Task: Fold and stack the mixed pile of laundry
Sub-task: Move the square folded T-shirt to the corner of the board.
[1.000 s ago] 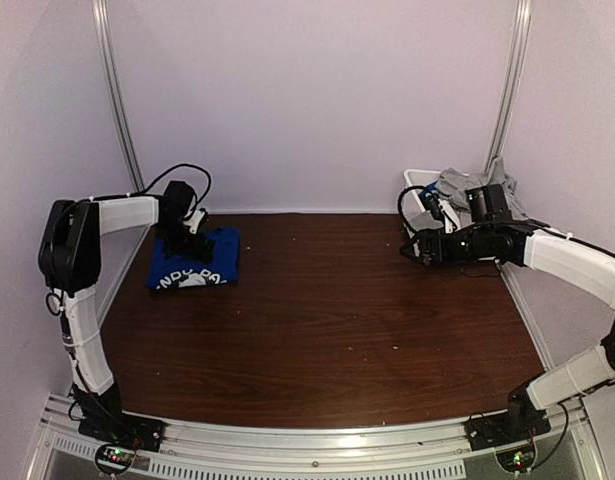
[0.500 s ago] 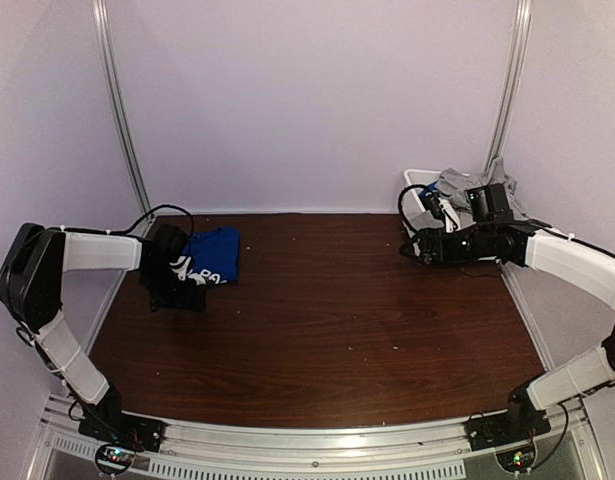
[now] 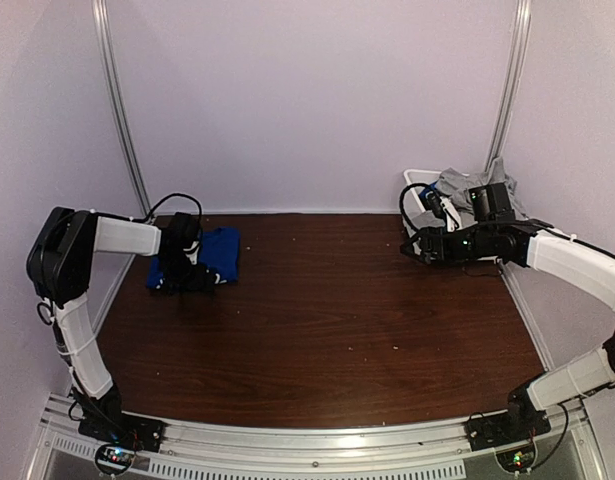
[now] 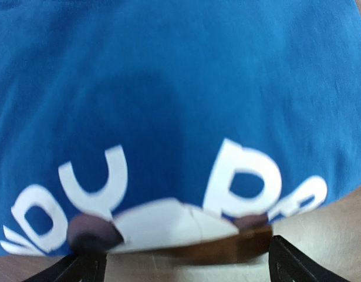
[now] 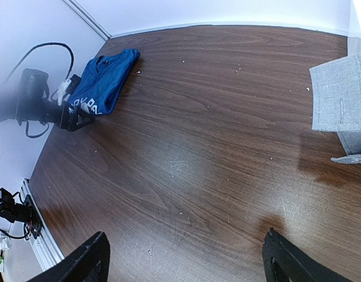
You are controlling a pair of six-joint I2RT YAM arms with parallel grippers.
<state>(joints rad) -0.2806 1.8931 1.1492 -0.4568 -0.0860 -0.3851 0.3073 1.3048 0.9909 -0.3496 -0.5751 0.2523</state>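
Note:
A folded royal-blue garment with white print lies at the table's back left. It fills the left wrist view, blue garment, its printed near edge just ahead of my fingertips. My left gripper is low at that near edge, open, nothing between its fingers. Light-grey garments are heaped at the back right. A hanging grey piece shows in the right wrist view. My right gripper hovers open and empty over bare table in front of that heap; from it the blue garment shows far off.
A white plastic bin holds the grey heap in the back right corner. Metal rails run up the back wall at both sides. The dark wood table carries a few small crumbs. Pale walls close in on three sides.
The left arm left the top of the blue garment, swung back toward the near left, and now sits low at the garment's near edge. The right arm has barely moved.

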